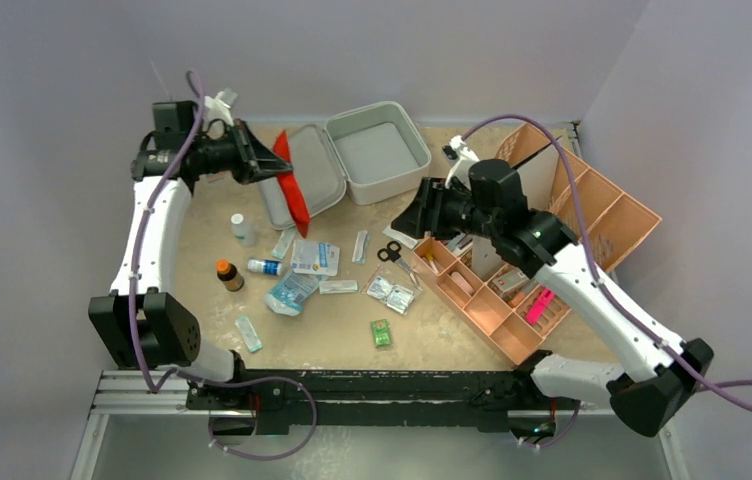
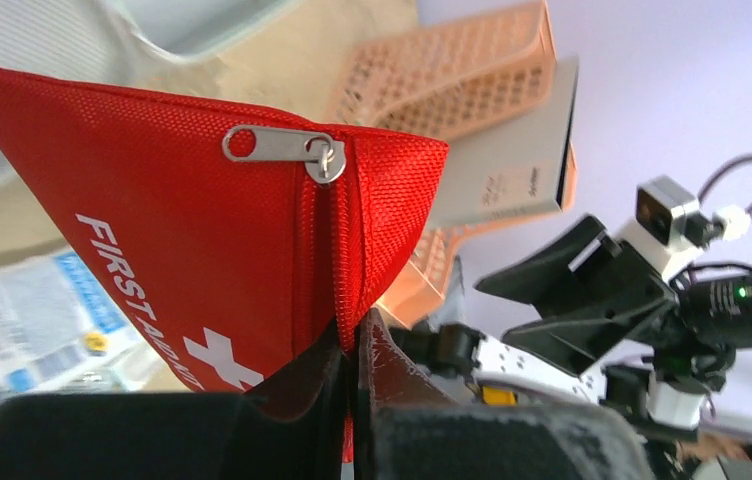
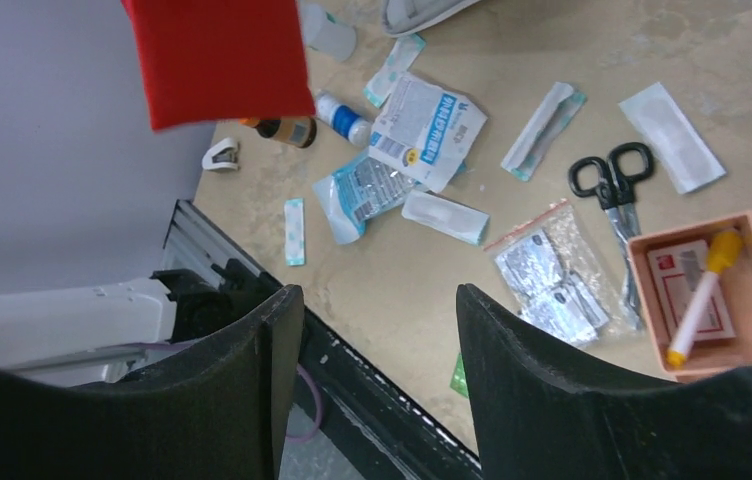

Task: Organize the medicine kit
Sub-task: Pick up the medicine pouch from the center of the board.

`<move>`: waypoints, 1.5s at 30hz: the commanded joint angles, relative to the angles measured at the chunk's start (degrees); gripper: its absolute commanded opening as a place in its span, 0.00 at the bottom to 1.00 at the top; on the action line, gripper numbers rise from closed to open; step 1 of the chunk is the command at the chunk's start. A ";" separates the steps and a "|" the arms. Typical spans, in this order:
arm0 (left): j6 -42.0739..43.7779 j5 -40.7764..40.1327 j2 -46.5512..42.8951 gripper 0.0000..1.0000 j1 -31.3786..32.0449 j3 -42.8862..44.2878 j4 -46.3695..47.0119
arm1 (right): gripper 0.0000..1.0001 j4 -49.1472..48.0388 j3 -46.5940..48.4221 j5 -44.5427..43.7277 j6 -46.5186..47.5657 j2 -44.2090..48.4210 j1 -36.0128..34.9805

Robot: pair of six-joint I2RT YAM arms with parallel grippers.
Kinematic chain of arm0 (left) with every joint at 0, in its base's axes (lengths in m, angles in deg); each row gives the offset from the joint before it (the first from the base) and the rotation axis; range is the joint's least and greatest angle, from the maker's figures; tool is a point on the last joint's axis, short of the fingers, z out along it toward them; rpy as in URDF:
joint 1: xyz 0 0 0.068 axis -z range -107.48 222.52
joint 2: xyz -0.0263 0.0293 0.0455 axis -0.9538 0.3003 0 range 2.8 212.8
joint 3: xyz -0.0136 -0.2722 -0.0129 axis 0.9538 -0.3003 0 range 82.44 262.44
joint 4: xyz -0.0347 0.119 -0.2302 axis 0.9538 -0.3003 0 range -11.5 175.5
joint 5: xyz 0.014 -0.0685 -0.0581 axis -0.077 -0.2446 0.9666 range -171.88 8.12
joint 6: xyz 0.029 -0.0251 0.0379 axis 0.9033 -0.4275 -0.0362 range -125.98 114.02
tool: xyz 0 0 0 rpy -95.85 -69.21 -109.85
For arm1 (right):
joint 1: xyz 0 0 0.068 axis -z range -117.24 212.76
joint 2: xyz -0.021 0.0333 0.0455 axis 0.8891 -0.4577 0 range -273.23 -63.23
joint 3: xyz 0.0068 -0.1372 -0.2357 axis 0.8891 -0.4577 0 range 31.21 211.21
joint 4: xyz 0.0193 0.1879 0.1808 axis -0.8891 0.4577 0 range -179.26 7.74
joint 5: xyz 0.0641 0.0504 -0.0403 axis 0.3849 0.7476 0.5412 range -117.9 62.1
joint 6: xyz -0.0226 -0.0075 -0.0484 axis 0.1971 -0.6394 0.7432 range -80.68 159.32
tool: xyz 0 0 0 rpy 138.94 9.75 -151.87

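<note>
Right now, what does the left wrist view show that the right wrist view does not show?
Only the left wrist view: the left claw pinching the red first-aid pouch, its zipper pull, its white lettering, and the right arm's wrist camera. Only the right wrist view: black scissors and foil packets. Both: the pouch, the orange tray, and a blue-and-white packet.

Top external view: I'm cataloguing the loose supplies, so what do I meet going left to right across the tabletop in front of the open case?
Brown bottle with orange cap → small white-and-blue bottle → white-and-blue packet → narrow sachet → black scissors → orange compartment tray.
</note>
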 commanded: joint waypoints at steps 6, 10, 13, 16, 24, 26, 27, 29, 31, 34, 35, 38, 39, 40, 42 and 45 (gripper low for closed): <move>-8.43 -0.53 -4.84 0.00 11.30 -8.98 12.10 | 0.64 -5.75 8.67 -2.67 -3.68 -7.25 -6.55; -9.62 -2.27 -5.39 0.00 14.41 -12.19 13.62 | 0.70 -5.83 10.85 -3.53 -4.93 -10.35 -8.75; -10.90 -2.83 -6.05 0.00 16.92 -14.43 15.33 | 0.70 -5.71 12.59 -4.49 -5.16 -12.58 -10.88; -11.11 -4.17 -6.34 0.00 19.24 -15.29 15.80 | 0.68 -4.54 14.36 -5.85 -5.14 -15.24 -12.53; -11.63 -5.09 -7.23 0.00 22.85 -15.84 14.94 | 0.53 -2.81 16.43 -9.48 -4.74 -18.99 -13.84; -11.70 -5.47 -7.63 0.00 23.41 -15.95 14.71 | 0.48 -1.61 16.80 -10.30 -4.64 -19.51 -13.79; -11.70 -5.58 -7.73 0.00 23.62 -15.96 14.69 | 0.46 -1.23 17.01 -10.64 -4.51 -19.78 -13.86; -11.79 -5.54 -7.78 0.00 23.82 -16.04 14.71 | 0.44 -0.94 17.10 -10.87 -4.27 -20.03 -13.90; -11.74 -5.45 -7.71 0.00 23.92 -16.19 14.71 | 0.41 -0.70 17.18 -11.11 -3.75 -20.26 -13.93; -12.05 -4.93 -7.67 0.00 24.01 -16.54 14.86 | 0.36 0.26 17.23 -12.09 -3.02 -20.54 -13.96; -12.15 -4.80 -7.67 0.00 24.01 -16.57 14.88 | 0.35 0.45 17.18 -12.12 -2.84 -20.61 -13.93; -12.18 -5.28 -7.67 0.00 24.10 -16.53 14.27 | 0.46 0.43 17.04 -11.55 -2.48 -21.02 -13.95; -12.02 -5.39 -7.60 0.00 24.10 -16.49 14.08 | 0.48 0.43 17.12 -11.24 -2.63 -21.20 -13.89; -11.94 -5.60 -7.54 0.00 24.10 -16.41 13.80 | 0.48 0.36 17.09 -10.96 -2.84 -21.46 -13.95; -12.04 -5.58 -7.28 0.00 24.10 -16.32 13.74 | 0.42 0.23 17.02 -10.89 -3.17 -21.75 -13.96; -11.92 -5.60 -7.14 0.00 24.10 -16.10 13.40 | 0.23 0.29 16.75 -11.38 -3.19 -21.77 -13.89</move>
